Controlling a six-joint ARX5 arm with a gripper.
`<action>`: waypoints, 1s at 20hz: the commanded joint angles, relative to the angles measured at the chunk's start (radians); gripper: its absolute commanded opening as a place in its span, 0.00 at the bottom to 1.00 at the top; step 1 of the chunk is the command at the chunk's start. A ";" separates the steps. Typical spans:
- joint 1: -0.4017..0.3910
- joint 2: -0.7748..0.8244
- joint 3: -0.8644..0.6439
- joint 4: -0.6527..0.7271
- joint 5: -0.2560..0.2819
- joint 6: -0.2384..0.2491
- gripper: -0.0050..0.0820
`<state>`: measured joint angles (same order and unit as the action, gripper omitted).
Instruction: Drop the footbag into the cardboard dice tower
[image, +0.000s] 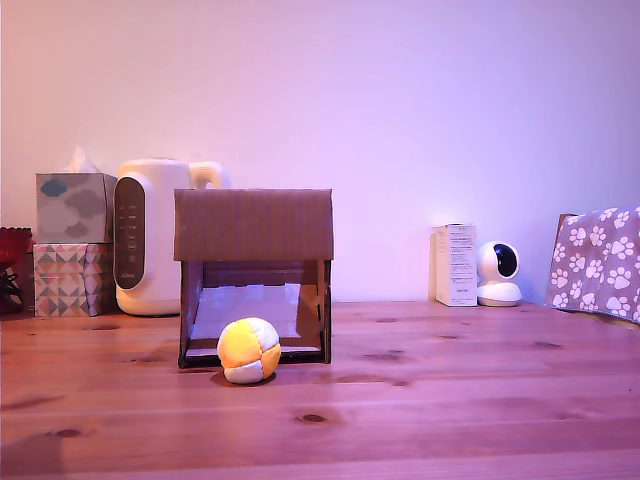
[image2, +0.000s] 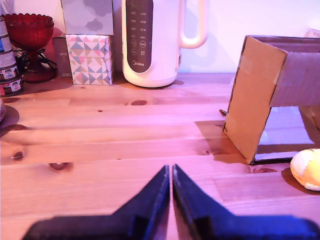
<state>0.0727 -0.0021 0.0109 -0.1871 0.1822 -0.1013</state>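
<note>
The footbag (image: 249, 350), a small yellow-orange and white stitched ball, rests on the wooden table just in front of the cardboard dice tower (image: 254, 225), at the tower's front opening. In the wrist view the footbag (image2: 307, 169) shows partly at the frame's edge beside the tower (image2: 257, 95). My gripper (image2: 168, 172) appears only in the wrist view, its dark fingers pressed together with nothing between them. It hovers low over bare table, apart from both the ball and the tower. The arm does not show in the exterior view.
A white kettle-like appliance (image: 150, 235) and stacked tissue boxes (image: 72, 245) stand behind the tower at the exterior view's left. A red glass dish (image2: 29, 35) stands beside them. A white box (image: 455, 265), a small white camera (image: 498, 273) and a paw-print cloth (image: 600, 262) are at the right.
</note>
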 joint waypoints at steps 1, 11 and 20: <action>0.001 -0.005 -0.017 -0.019 -0.001 -0.003 0.04; -0.001 -0.005 -0.008 0.092 0.028 -0.091 0.04; -0.087 0.033 0.126 0.167 0.229 -0.188 0.04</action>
<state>-0.0063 0.0170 0.1406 -0.0242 0.4000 -0.2844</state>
